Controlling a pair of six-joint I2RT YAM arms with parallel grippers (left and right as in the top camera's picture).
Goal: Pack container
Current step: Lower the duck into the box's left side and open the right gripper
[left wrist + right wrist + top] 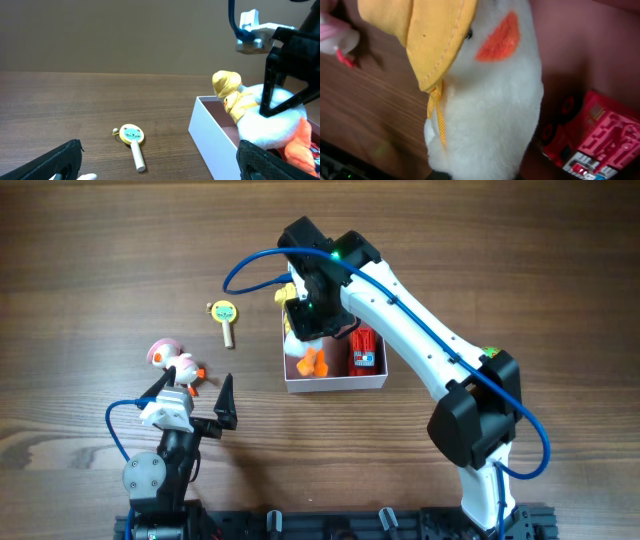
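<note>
Container (335, 386) holds one red toy; the plush duck (270, 127) is still in the right gripper.

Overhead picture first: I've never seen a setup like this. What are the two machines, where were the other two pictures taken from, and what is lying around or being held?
The overhead picture looks straight down on a wooden table with two robot arms. Each arm ends in a two-fingered pincer. The other two pictures come from small cameras on the wrists, one per arm. The left pincer is open and empty, close to a pink and white toy. The right pincer is shut on a plush duck with a yellow hat, at a shallow white box, with the duck's orange feet inside. A red toy truck already lies in the box. A yellow toy on a stick lies on the table to the left of the box.
</note>
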